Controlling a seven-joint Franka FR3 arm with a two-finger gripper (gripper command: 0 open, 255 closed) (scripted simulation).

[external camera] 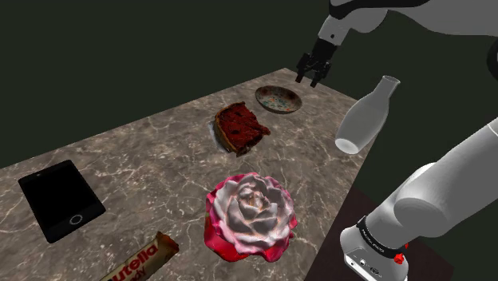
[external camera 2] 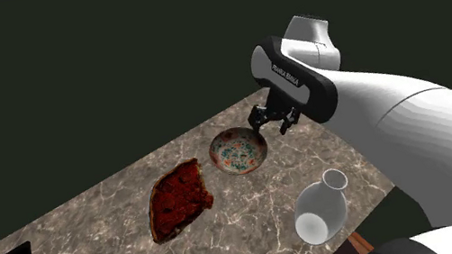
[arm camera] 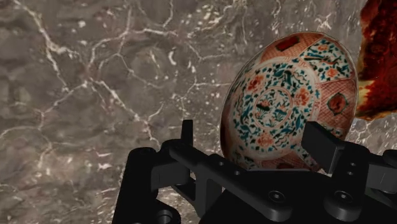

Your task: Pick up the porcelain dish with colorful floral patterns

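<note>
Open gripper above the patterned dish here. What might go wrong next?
1. The floral dish is shallow and lies flat, so the open gripper may catch only its thin rim and slip.
2. It sits near the marble table's far corner; a nudge might push it off.
3. The red cake slice lies close beside it and could get bumped.

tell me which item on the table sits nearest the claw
The round floral-patterned dish, right by the black claw; the dark red cake slice and white bottle are farther.
</note>
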